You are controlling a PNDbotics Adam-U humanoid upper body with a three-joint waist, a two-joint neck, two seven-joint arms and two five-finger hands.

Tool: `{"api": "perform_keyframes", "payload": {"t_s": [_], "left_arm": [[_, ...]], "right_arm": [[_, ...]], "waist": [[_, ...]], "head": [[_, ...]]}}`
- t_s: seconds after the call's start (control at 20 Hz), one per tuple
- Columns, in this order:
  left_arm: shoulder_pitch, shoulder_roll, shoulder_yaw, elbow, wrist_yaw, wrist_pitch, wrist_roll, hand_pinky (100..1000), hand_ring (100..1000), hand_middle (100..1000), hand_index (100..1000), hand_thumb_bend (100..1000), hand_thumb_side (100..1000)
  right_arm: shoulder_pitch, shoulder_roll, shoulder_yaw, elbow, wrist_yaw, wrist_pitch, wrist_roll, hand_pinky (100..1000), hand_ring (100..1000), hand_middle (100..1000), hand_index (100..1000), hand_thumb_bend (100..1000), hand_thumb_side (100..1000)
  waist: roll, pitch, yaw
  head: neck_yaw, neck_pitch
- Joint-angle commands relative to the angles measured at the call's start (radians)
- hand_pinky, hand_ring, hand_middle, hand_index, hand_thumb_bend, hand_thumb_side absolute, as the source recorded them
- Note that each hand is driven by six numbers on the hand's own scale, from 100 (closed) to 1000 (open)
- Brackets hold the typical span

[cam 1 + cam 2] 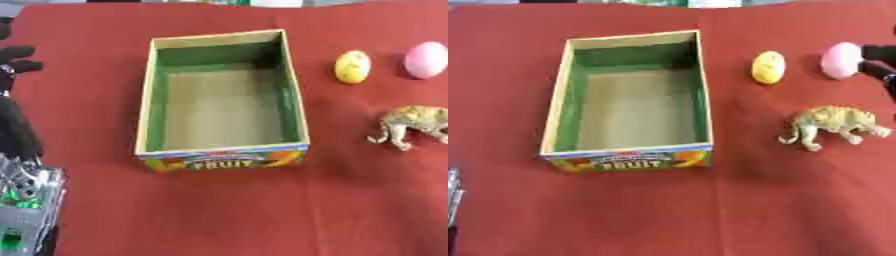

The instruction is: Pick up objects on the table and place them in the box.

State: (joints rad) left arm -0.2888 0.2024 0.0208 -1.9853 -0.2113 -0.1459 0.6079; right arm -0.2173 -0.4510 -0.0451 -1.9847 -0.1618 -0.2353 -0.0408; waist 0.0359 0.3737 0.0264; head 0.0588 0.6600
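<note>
Box [144, 125] well apart from toys [833, 125]

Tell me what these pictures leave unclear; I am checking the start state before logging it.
- Right hand: only dark fingers at the right edge of the right eye view, beside the pink egg; the edge cuts off the rest.
- Left hand: cut by the left edge of the left eye view.
- Box label: blurred except FRUIT.
- Toy animal: species unclear.

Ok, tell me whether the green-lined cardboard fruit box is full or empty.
Empty: the green-lined cardboard fruit box shows only its bare floor; yellow egg, pink egg and toy tiger lie outside.
</note>
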Motion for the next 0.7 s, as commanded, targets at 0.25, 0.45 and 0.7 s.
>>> {"api": "perform_keyframes", "payload": {"t_s": [0.25, 0.45, 0.7], "left_arm": [[0.018, 0.042, 0.003, -0.015, 0.003, 0.006, -0.002, 522, 584, 646, 716, 100, 934], [0.034, 0.058, 0.004, -0.015, 0.004, 0.011, 0.002, 523, 585, 649, 721, 100, 931], [0.056, 0.087, 0.001, -0.015, 0.001, 0.020, 0.003, 521, 585, 653, 729, 100, 926]], "right_arm": [[0.024, -0.102, -0.020, -0.015, 0.026, -0.035, -0.010, 836, 859, 696, 911, 100, 1000], [0.045, -0.161, -0.025, -0.015, 0.060, -0.055, -0.018, 835, 860, 707, 908, 100, 1000], [0.069, -0.234, -0.027, -0.015, 0.126, -0.068, -0.025, 834, 864, 725, 907, 100, 1000]], "waist": [[0.004, -0.039, 0.003], [0.006, -0.049, 0.002], [0.008, -0.056, -0.003]], "head": [[-0.017, 0.017], [-0.025, 0.019], [-0.028, 0.019]]}}
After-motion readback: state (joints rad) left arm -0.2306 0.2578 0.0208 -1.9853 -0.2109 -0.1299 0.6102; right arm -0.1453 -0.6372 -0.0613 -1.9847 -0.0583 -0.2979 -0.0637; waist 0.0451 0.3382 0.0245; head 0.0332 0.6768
